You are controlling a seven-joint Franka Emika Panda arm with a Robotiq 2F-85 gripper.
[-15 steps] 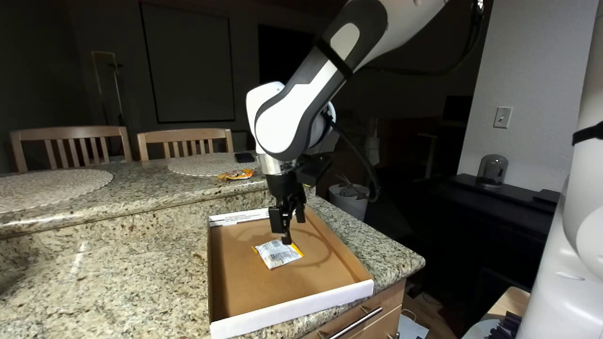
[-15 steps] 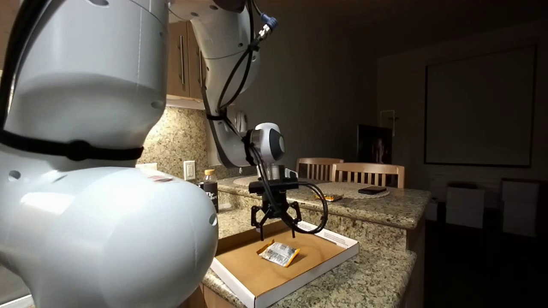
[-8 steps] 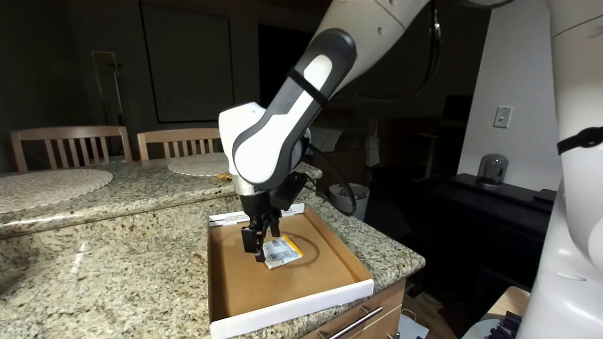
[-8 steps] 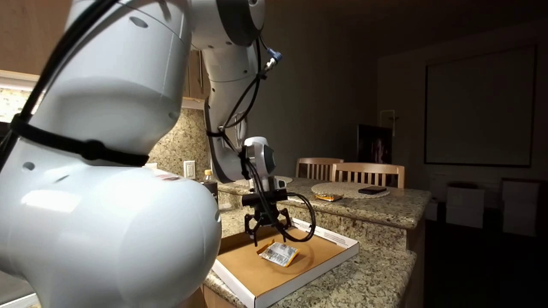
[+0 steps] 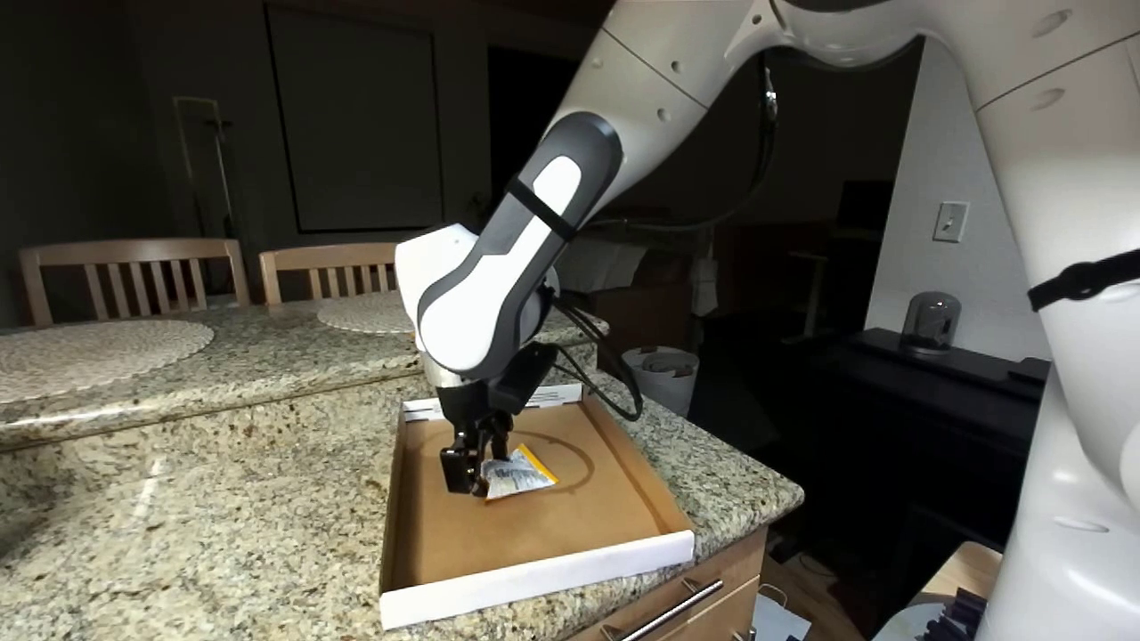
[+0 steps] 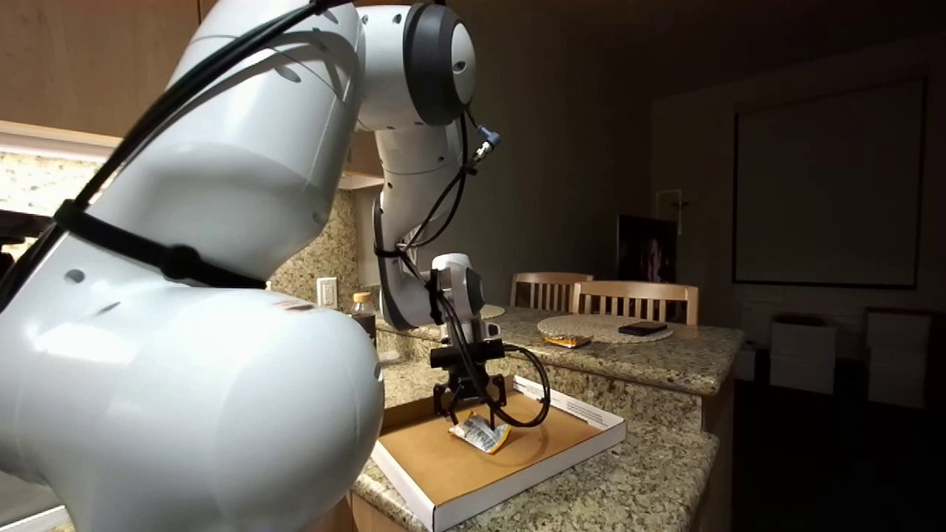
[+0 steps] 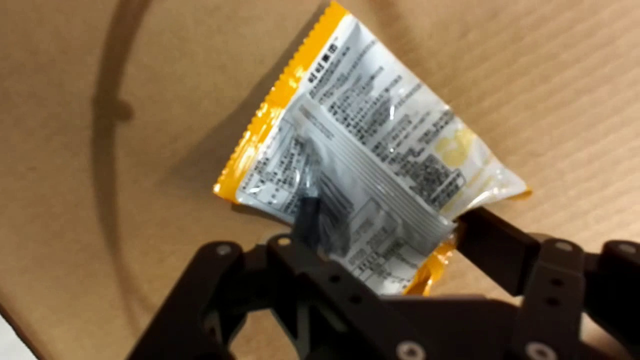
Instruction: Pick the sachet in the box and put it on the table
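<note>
The sachet (image 5: 524, 476) lies in the box (image 5: 539, 579), whitish with dark print and yellow-orange edges. In the wrist view the sachet (image 7: 370, 145) is bent, with one corner lifted. The box (image 6: 528, 473) stands on the granite table (image 5: 223, 534). My gripper (image 5: 490, 474) is low inside the box, pointing down at the sachet. In the wrist view my gripper (image 7: 385, 212) is part-way open, its fingers apart. One fingertip presses into the sachet's face and the other touches its opposite edge. The sachet's near part is hidden behind the gripper.
A raised granite ledge (image 5: 267, 356) runs behind the box. It carries woven placemats (image 5: 116, 352), a dark phone (image 6: 643, 329) and an orange packet (image 6: 567, 341). A bottle (image 6: 363, 307) stands behind the arm. Drawers (image 5: 677, 605) lie below the table's edge.
My gripper has come across and down onto the sachet, and its fingers have drawn closer together. The sachet has shifted and buckled. The box has slid slightly.
</note>
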